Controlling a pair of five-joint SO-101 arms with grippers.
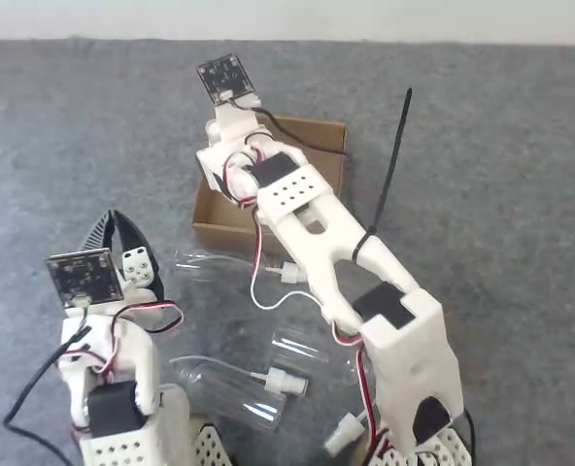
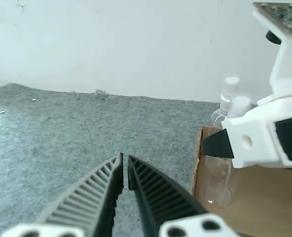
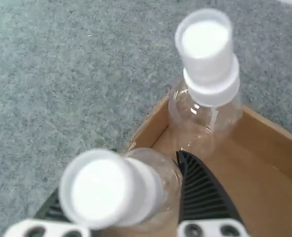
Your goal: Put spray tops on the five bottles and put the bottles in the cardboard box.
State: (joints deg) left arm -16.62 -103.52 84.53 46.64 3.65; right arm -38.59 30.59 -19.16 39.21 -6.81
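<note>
Behind grey carpet — white wall

I'm running the L arm tucked back w/ its L gripper sitting closed, while the R arm is lying stretched fwd, R gripper clamping a bottle btwn both fingers.

the high camera sits up above and behind the two arms and looks down over the grey carpet from far off. the left wrist camera sits low, just behind the left gripper, and looks flat along the carpet to a white wall. the right wrist camera looks down, very close, on a bottle. all three cameras see the cardboard box. the high and left wrist cameras both see the right arm.
</note>
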